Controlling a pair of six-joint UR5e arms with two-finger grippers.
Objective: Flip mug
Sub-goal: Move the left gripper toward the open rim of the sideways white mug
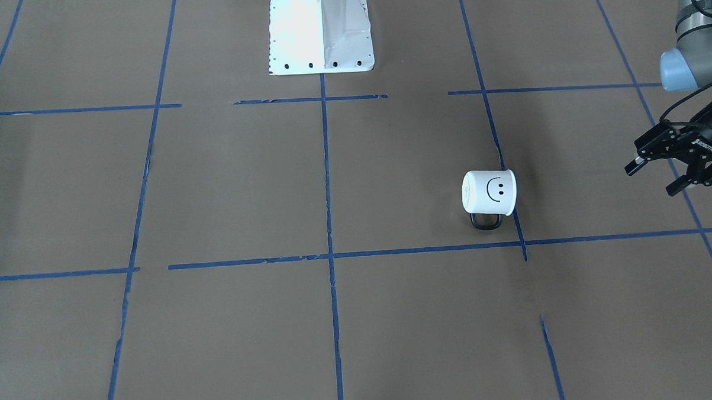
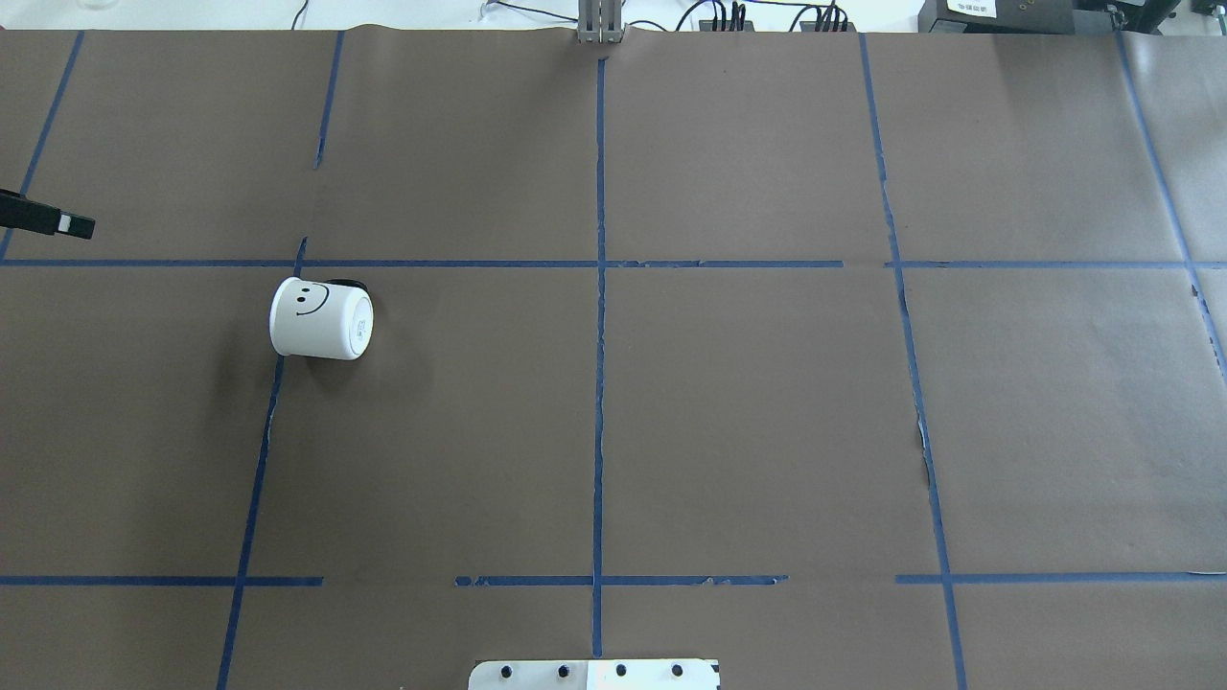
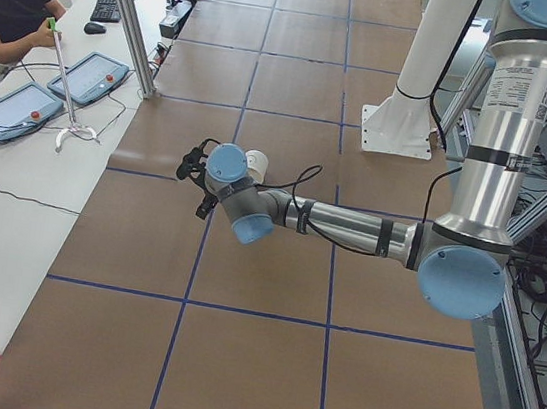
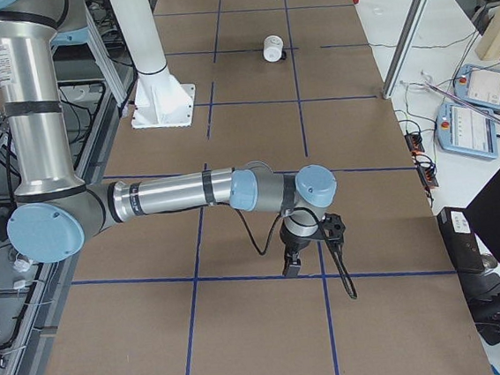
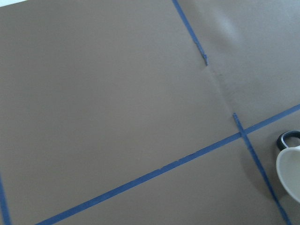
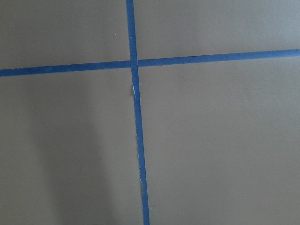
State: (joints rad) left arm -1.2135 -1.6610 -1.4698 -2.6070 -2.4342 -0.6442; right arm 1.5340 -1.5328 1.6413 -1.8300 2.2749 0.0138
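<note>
The white mug point(image 1: 489, 192) lies on its side on the brown table paper, smiley face up, black handle against the table. It also shows in the overhead view point(image 2: 321, 318), its base turned toward the table's middle. Its pale opening point(image 5: 290, 171) shows at the right edge of the left wrist view. My left gripper point(image 1: 651, 179) is open and empty, hovering apart from the mug on its open side. One fingertip point(image 2: 57, 222) shows at the overhead view's left edge. My right gripper point(image 4: 305, 253) shows only in the exterior right view, far from the mug; it is open.
Blue tape lines point(image 2: 599, 383) divide the brown paper into squares. The white robot base point(image 1: 320, 32) stands at the table's robot side. An operator point(image 3: 12, 4) sits beyond the table's far side with control tablets.
</note>
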